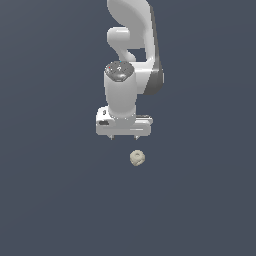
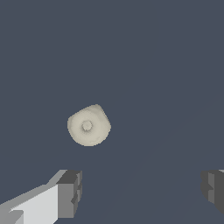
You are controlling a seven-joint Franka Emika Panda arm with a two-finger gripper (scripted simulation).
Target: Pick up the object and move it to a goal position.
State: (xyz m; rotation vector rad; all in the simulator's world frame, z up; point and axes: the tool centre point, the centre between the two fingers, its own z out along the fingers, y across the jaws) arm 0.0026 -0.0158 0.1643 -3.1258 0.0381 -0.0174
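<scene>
Hovering with fingers spread wide and gripping nothing: gripper (image 1: 123, 137), pointing straight down from the white Panda arm (image 1: 131, 55) over the flat dark grey floor (image 1: 50, 200).

Going across the exterior view from its left: showing only bare floor on that side, then the gripper body with two short fingertips (image 1: 111, 136) poking out beneath it, then, slightly toward that view's right and nearer the camera, the cream-beige lumpy ball (image 1: 137, 158), lying on the floor, clear of the fingers and untouched.

Reading the wrist view the same way: catching one grey finger pad (image 2: 70, 194) at one edge, the ball (image 2: 89, 125) sitting out ahead of the pads rather than between them, its round dent facing the camera, and the other pad (image 2: 214, 189) at the far edge.

Judging progress: still at the approach, nothing grasped, nothing lifted. Remaining: shifting over the ball, lowering, closing, lifting, carrying to the goal. Showing no goal marker in either view.
</scene>
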